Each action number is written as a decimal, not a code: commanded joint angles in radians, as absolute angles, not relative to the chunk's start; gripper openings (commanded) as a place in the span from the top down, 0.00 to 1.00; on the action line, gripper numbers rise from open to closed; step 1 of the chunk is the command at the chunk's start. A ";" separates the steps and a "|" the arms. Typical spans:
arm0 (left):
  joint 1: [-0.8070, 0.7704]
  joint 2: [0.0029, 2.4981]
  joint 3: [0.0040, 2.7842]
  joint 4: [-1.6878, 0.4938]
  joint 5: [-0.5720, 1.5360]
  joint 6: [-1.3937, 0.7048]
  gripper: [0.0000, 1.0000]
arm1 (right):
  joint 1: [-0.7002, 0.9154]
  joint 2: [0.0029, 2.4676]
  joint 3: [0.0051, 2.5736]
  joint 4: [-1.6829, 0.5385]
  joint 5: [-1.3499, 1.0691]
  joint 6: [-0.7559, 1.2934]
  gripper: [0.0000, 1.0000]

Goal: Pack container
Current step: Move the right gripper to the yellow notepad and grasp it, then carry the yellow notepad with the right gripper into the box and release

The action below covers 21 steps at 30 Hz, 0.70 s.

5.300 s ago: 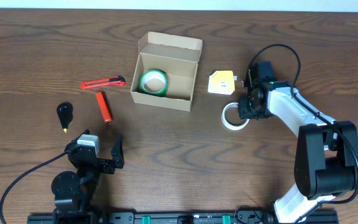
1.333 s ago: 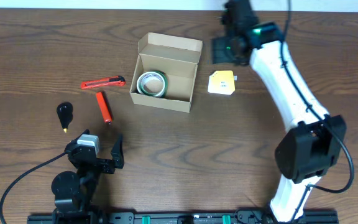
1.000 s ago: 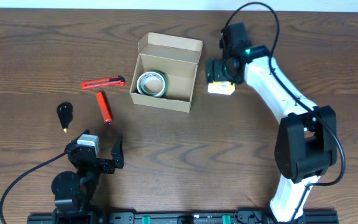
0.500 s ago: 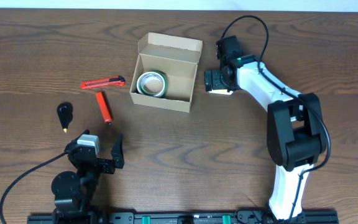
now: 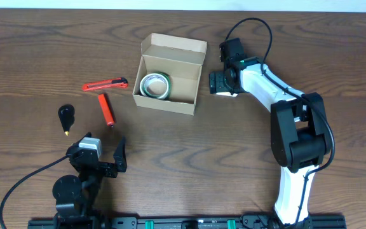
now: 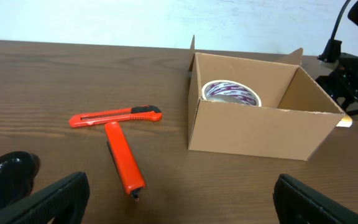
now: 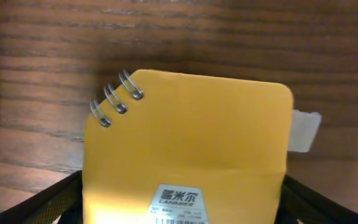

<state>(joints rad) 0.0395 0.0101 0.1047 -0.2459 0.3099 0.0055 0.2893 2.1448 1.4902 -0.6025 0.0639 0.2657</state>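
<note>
The container point(image 5: 169, 73) is a tan cardboard box with its flap lid open, and it also shows in the left wrist view point(image 6: 260, 118). A tape roll point(image 5: 155, 84) lies inside it point(image 6: 232, 93). My right gripper point(image 5: 223, 83) is low over a yellow spiral notepad point(image 7: 191, 137), just right of the box. Its open fingers point(image 7: 182, 208) straddle the pad's two sides. In the overhead view the gripper hides most of the pad. My left gripper point(image 5: 100, 162) is open and empty near the table's front edge.
A red utility knife point(image 5: 105, 83) point(image 6: 114, 115) and a red marker point(image 5: 107, 109) point(image 6: 124, 165) lie left of the box. A black tool with a yellow tip point(image 5: 65, 116) lies farther left.
The right arm brought a white tape roll into the box, then swung from the far edge down onto the yellow notepad. The left arm has not moved.
</note>
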 commanded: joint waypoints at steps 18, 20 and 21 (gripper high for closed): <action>0.046 0.004 0.080 -0.250 0.307 0.022 0.05 | 0.275 2.084 1.731 -0.865 0.075 0.255 0.25; 0.046 0.004 0.080 -0.250 0.307 0.022 0.05 | 0.277 2.055 1.772 -0.897 0.075 0.240 0.25; 0.046 0.004 0.080 -0.250 0.306 0.022 0.05 | 0.279 2.035 1.794 -0.913 0.075 0.237 0.25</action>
